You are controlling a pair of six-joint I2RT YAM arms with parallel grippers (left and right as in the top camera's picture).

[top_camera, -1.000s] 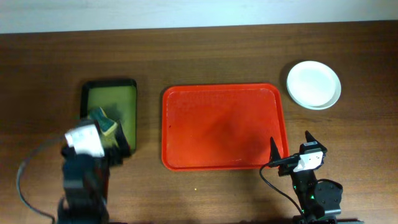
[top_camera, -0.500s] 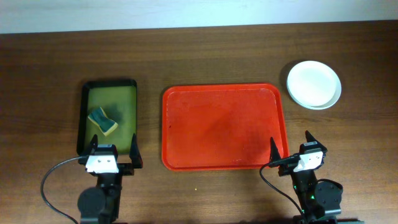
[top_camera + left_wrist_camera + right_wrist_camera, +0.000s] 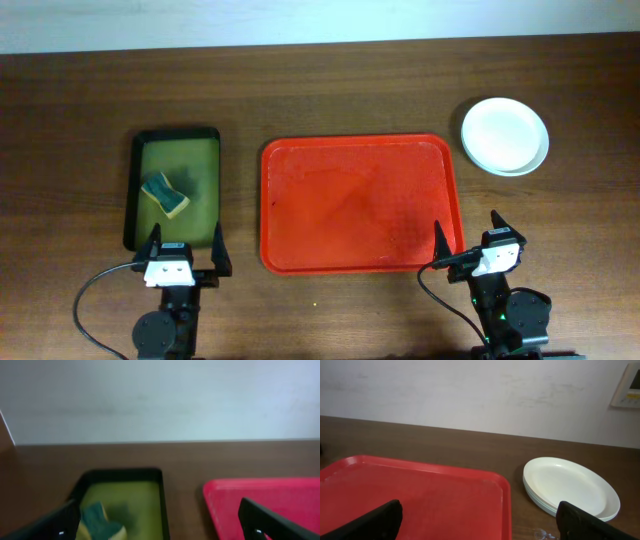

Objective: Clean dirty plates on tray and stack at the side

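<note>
The red tray lies mid-table with nothing on it; it also shows in the right wrist view and the left wrist view. The plates sit stacked at the back right, white one on top, and show in the right wrist view. My left gripper is open and empty at the front left, just before the olive tray. My right gripper is open and empty at the red tray's front right corner.
A dark olive-green tray at the left holds a green-and-yellow sponge, also in the left wrist view. A pale wall runs behind the table's far edge.
My left arm has drawn back from the olive tray toward the front edge, leaving the sponge lying on that tray. The right arm has not moved.
</note>
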